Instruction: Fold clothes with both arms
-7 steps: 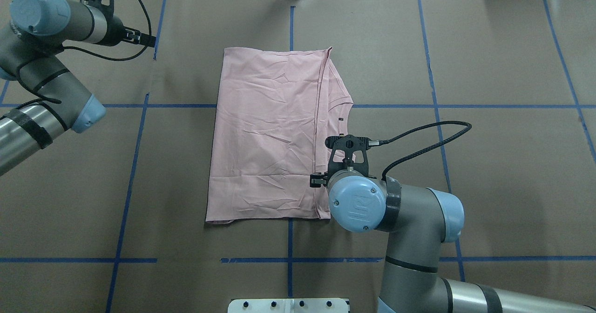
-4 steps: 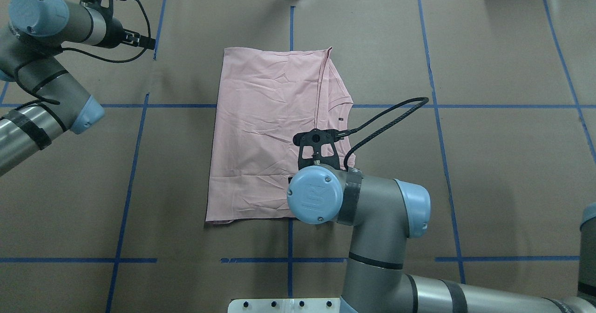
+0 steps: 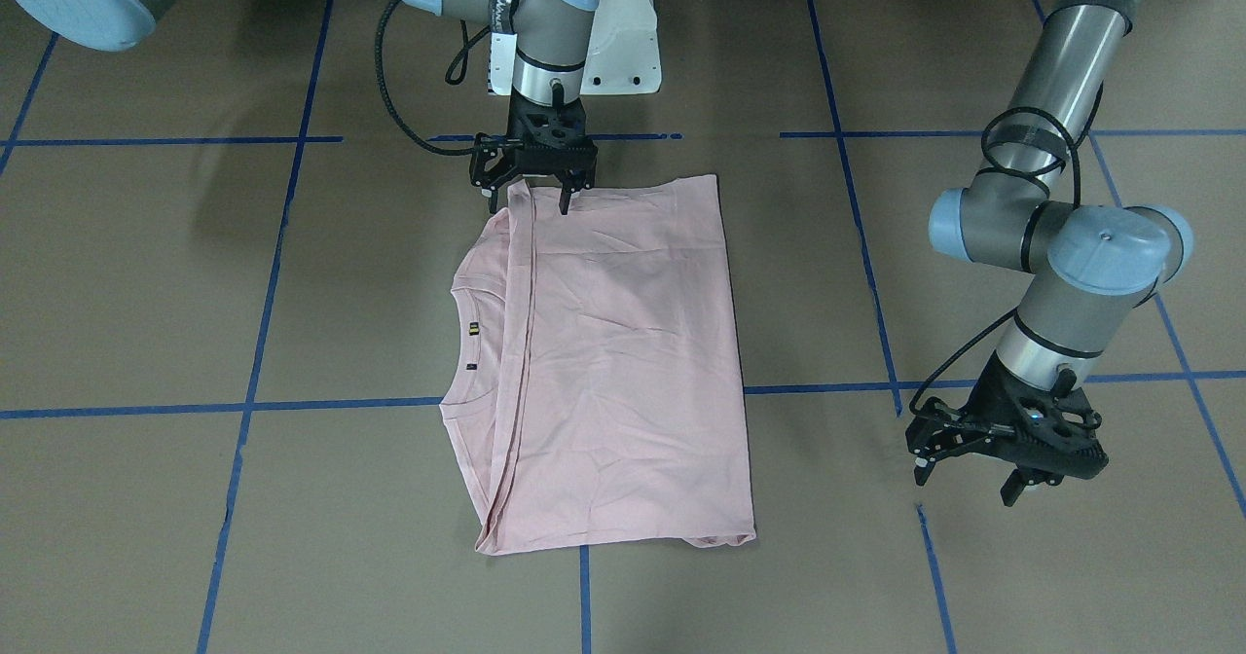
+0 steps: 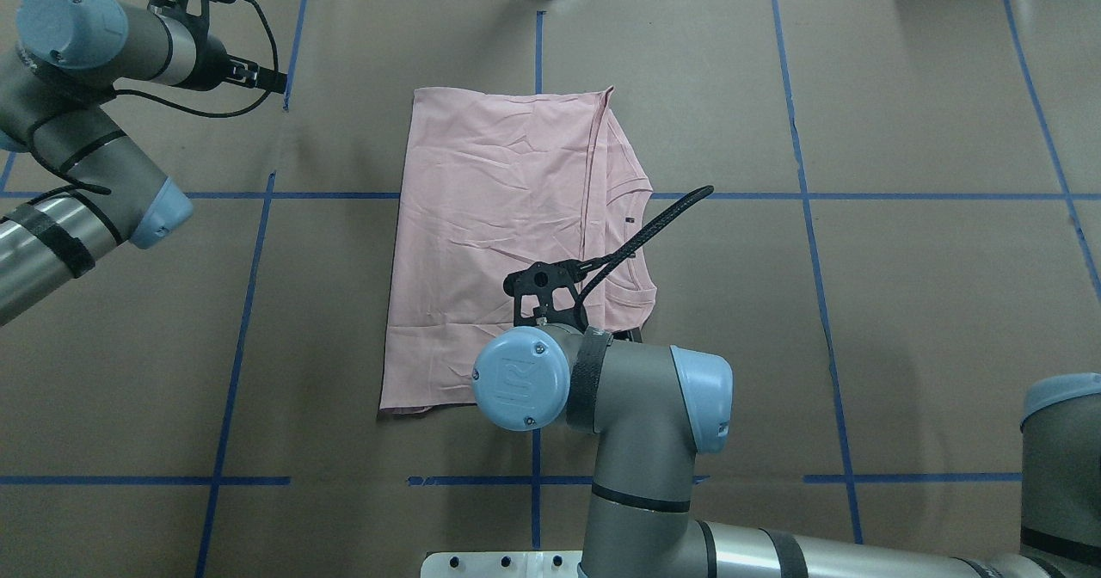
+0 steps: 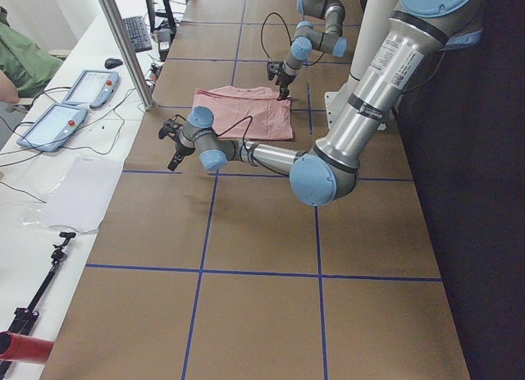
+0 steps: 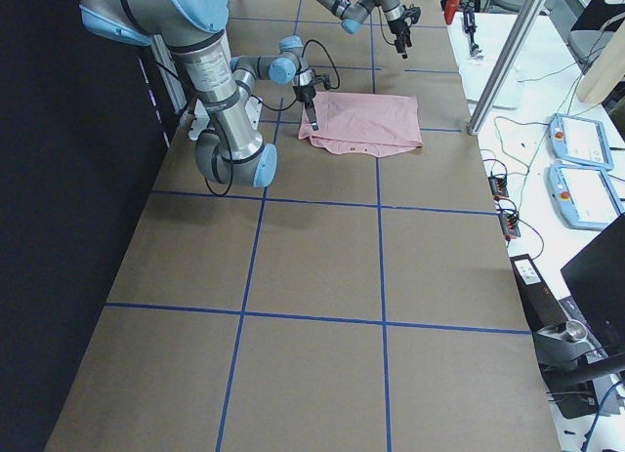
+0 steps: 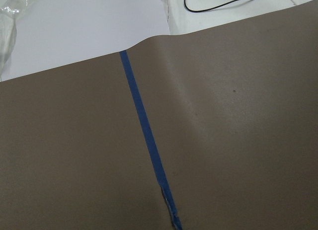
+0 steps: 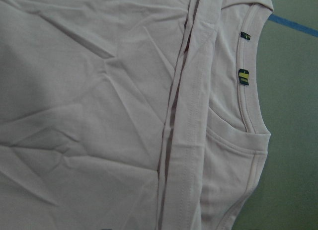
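The pale pink T-shirt (image 3: 623,362) lies flat on the brown table, folded lengthwise into a tall rectangle. Its print is hidden. The neckline with its small tags (image 3: 472,329) sticks out from under the folded layer. The shirt also shows in the overhead view (image 4: 490,234) and the right wrist view (image 8: 99,115). My right gripper (image 3: 531,192) is open. It hangs just over the shirt's edge nearest the robot, at the fold line. My left gripper (image 3: 966,484) is open and empty, above bare table well off to the shirt's side.
Blue tape lines (image 3: 827,386) grid the brown table cover. The white pedestal base (image 3: 623,51) stands behind the right gripper. A white sheet (image 7: 89,26) lies past the table edge by the left gripper. Teach pendants (image 5: 82,89) rest on the side bench.
My right arm has swung along the shirt's near edge, from its outer corner to over the fold line. The left arm has barely moved. The shirt lies as before.
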`<state>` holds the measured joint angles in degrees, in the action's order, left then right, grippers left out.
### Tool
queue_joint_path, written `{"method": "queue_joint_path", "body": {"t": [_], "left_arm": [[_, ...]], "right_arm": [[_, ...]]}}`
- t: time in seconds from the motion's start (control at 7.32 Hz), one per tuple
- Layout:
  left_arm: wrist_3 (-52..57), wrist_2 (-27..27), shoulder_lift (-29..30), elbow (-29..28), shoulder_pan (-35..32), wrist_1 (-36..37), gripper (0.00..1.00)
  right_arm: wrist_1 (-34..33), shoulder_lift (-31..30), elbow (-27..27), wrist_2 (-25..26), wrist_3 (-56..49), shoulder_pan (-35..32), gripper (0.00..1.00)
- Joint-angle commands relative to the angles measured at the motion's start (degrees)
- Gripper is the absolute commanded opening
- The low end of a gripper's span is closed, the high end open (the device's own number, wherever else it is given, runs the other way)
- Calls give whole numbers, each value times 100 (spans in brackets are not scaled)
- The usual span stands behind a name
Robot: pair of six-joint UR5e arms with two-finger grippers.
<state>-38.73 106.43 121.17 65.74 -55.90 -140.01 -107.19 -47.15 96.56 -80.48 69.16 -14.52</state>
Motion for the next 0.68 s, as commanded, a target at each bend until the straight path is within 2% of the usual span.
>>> {"method": "queue_joint_path", "body": {"t": [0.0, 0.55], "left_arm": [[-3, 0, 3, 0, 0, 0, 100], [-3, 0, 3, 0, 9, 0, 100]], "right_arm": [[-161, 5, -67, -3, -165, 81, 81], [-302, -13, -173, 23, -349, 81, 74]]}}
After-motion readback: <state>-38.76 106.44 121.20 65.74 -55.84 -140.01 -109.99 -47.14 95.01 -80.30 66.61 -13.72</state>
